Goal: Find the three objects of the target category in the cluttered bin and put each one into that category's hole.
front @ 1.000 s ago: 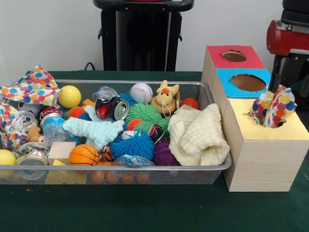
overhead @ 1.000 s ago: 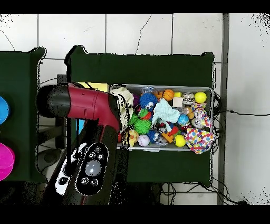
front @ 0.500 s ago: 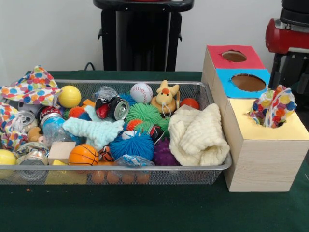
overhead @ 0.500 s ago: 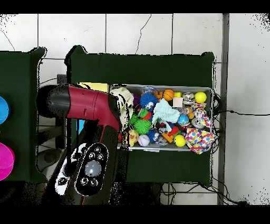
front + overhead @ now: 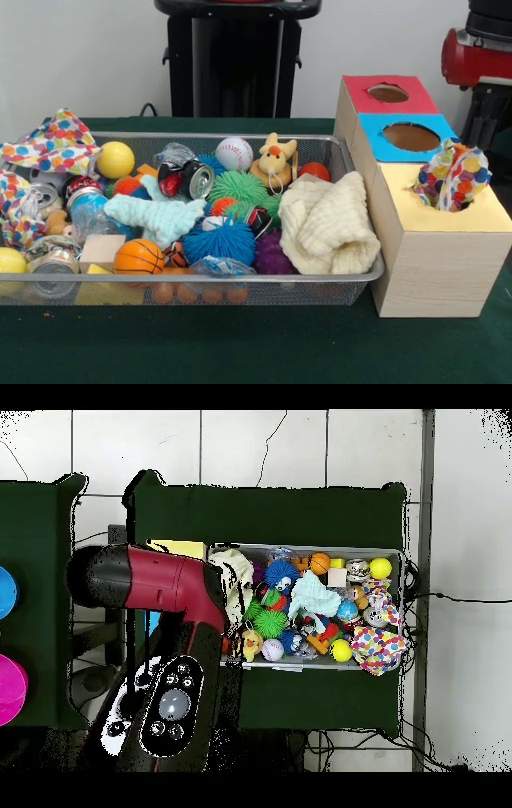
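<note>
A wire mesh bin (image 5: 352, 276) is sitting on a bench (image 5: 240, 344) draped in dark green cloth, and it is brimming with small toys and scraps. Just to its right, a wooden sorting box (image 5: 436, 264) is standing with three round holes in a row: red top farthest, blue in the middle, yellow nearest. A polka-dot cloth (image 5: 454, 176) is bunching up out of the yellow hole (image 5: 442, 200), half inside and half sticking up. Another polka-dot cloth (image 5: 50, 144) is draping over the bin's far left corner, and a third dotted piece (image 5: 14, 210) is hanging at the left edge. A cream knitted cloth (image 5: 330, 224) is lying at the bin's right end, and a pale blue cloth (image 5: 156, 218) is resting among spiky balls near the middle. The red arm (image 5: 150, 584) is reaching across above the box in the overhead view. The end effector is hidden, so I cannot tell its state.
</note>
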`<action>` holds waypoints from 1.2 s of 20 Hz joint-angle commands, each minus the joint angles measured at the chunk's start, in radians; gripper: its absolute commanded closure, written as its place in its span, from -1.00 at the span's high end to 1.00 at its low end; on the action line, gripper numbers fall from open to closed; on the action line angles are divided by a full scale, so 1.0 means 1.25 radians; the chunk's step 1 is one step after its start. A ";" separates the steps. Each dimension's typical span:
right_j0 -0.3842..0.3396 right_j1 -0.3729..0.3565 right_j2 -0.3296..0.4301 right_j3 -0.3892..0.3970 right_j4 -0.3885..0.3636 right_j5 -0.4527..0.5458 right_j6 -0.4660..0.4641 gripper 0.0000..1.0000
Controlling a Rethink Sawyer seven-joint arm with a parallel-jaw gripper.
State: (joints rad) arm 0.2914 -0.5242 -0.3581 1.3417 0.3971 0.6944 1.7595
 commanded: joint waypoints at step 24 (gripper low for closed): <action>-0.018 0.025 0.078 0.222 -0.008 -0.095 0.140 -1.00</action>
State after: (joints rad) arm 0.3159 -0.5447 -0.3594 1.5007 0.3969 0.6646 1.7595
